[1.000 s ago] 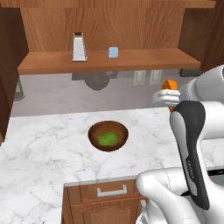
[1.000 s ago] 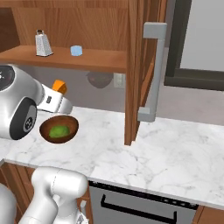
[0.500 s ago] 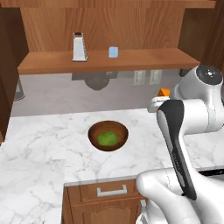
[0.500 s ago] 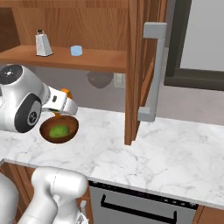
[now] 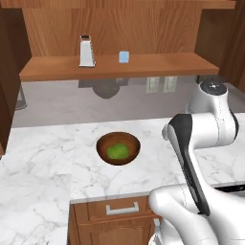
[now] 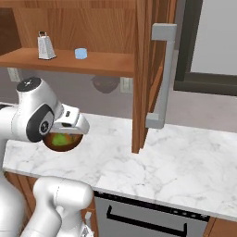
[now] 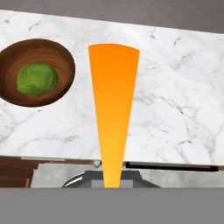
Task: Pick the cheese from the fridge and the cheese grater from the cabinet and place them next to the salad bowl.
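Note:
The cheese point(image 7: 113, 100), an orange wedge, runs up the middle of the hand view from my gripper point(image 7: 111, 180), which is shut on its narrow end. It hangs above the marble counter point(image 7: 175, 100), to the right of the salad bowl point(image 7: 30, 50) and apart from it. The bowl point(image 5: 103, 143) sits mid-counter with green salad inside; my white hand point(image 6: 69, 122) covers part of the bowl point(image 6: 62, 143) in the right base view. The cheese grater point(image 5: 86, 51) point(image 6: 45, 46) stands upright on the cabinet shelf point(image 5: 143, 64). A dark-framed window is at the far right.
A light-blue cup point(image 5: 124, 57) stands on the shelf to the right of the grater. An open wooden door with a grey handle point(image 6: 159, 78) juts over the counter. Below the counter edge are a wooden drawer point(image 5: 122, 208) and a dark appliance front point(image 6: 148, 217).
The arm has swung the cheese down and forward over the counter beside the bowl; the wedge, seen at the hand in both base views before, is now hidden behind the arm.

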